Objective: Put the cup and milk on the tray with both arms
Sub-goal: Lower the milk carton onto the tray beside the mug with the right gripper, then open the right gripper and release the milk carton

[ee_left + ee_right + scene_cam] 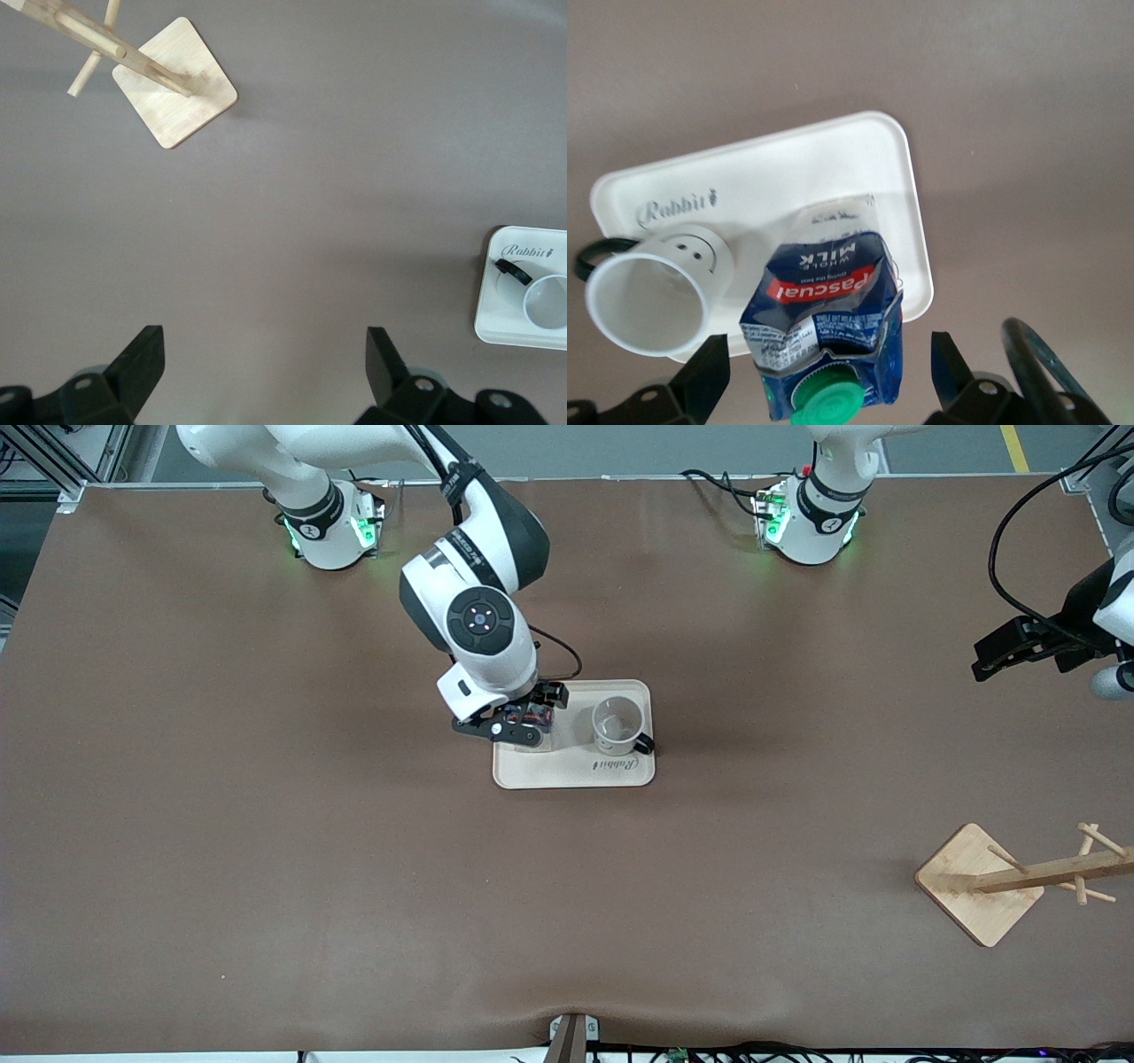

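Observation:
The cream tray (pixel 576 771) lies mid-table. On it stands the white cup (pixel 617 724), upright, toward the left arm's end. The blue milk carton (pixel 824 310) with its green cap stands on the tray beside the cup, toward the right arm's end. In the front view the milk (pixel 530 716) is mostly hidden under the right hand. My right gripper (pixel 830 376) is open around the carton's top, with a gap on each side. My left gripper (pixel 983 662) waits open and empty above the table at the left arm's end. The left wrist view shows the tray (pixel 505 301) and cup (pixel 547 301) at its edge.
A wooden rack (pixel 979 881) with a square base and pegs stands near the front camera at the left arm's end, also seen as the rack (pixel 174 84) in the left wrist view. Brown table surface surrounds the tray.

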Controlling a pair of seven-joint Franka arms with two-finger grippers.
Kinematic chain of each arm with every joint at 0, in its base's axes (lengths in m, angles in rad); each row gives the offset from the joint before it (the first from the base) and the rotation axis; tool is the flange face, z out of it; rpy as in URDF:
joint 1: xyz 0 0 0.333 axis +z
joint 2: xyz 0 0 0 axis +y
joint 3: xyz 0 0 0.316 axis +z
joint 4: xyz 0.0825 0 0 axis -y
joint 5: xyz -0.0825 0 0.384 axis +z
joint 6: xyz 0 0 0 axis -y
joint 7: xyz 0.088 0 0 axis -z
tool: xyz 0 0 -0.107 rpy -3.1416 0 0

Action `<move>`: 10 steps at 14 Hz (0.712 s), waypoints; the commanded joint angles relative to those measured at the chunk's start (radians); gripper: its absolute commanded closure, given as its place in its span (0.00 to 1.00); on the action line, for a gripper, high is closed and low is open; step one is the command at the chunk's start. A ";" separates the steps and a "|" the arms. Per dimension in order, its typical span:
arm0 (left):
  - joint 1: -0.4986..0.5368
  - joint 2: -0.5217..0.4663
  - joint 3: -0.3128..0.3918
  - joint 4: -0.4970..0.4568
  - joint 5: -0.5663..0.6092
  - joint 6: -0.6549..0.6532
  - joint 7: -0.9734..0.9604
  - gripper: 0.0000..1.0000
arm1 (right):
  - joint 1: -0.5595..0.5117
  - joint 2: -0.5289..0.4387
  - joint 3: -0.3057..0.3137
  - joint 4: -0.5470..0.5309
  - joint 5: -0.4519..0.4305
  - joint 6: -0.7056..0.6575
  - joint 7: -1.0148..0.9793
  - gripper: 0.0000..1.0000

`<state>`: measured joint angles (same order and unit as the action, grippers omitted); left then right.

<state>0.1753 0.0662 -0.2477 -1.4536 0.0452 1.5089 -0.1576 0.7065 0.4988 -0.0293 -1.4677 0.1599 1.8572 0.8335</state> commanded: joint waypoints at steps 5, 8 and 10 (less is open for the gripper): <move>0.009 -0.022 -0.001 -0.016 -0.019 0.011 0.017 0.00 | -0.206 -0.038 -0.014 0.322 -0.002 -0.455 -0.010 0.00; 0.010 -0.020 -0.001 -0.014 -0.015 0.011 0.018 0.00 | -0.265 -0.141 -0.011 0.291 -0.170 -0.463 -0.144 0.00; 0.009 -0.020 -0.001 -0.014 -0.014 0.011 0.015 0.00 | -0.320 -0.195 -0.012 0.239 -0.201 -0.451 -0.266 0.00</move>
<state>0.1755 0.0662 -0.2472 -1.4535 0.0450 1.5100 -0.1576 0.4325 0.3625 -0.0564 -1.1612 -0.0020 1.3951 0.6522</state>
